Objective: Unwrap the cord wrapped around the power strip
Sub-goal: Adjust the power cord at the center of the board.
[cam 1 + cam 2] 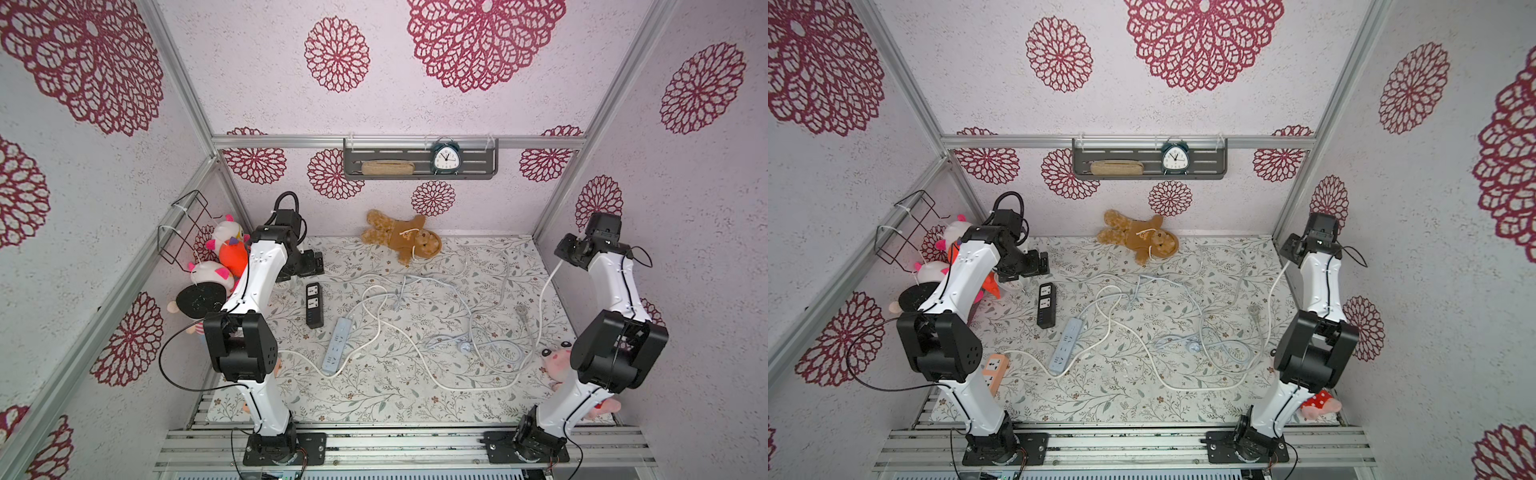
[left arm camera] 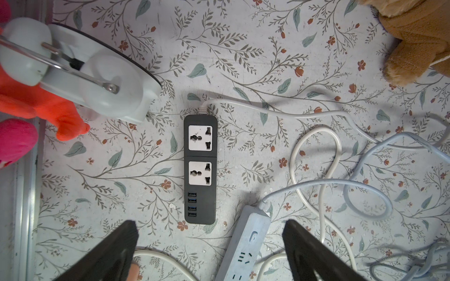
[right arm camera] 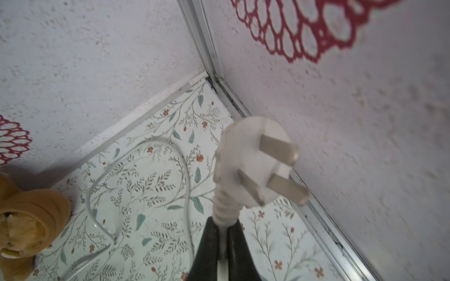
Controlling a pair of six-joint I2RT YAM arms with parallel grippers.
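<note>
**Three power strips, two arms.** Three power strips lie flat on the floral-print mat (image 1: pixel 374 407) between two robot arms. Nearest, at 7 o'clock, a peach-orange plastic power strip (image 1: pixel 994 371) shows in a top view. It is half hidden behind the left arm, with its long axis roughly 12 to 6.

Just beyond it, a pale blue plastic power strip (image 1: pixel 336 347) runs 1 to 7 o'clock, its cord leaving the far end. At 10 o'clock a black plastic power strip (image 1: pixel 313 305), with two white sockets and four USB ports, lies 12 to 6. Its USB end faces 6 and its cord leaves toward 12. The left gripper (image 2: pixel 210 222) hangs close by it, jaws spread wide and holding nothing.

Cords loop loose and tangled from the mat's centre out to 3 o'clock, where one grey plug (image 1: pixel 521 309) rests.

In the 2 o'clock corner the right gripper (image 3: pixel 222 227) is raised off the mat. Its jaws are pressed together on a white cord (image 3: pixel 223 209) just under its white three-pin plug (image 3: pixel 255 160), prongs toward the side wall. The cord drops to the mat, and which strip it feeds cannot be traced.

At 12 o'clock lies one brown plush teddy bear (image 1: pixel 401 241). Above it, one grey metal shelf (image 1: pixel 478 166) carries one dark green alarm clock (image 1: pixel 445 158).
</note>
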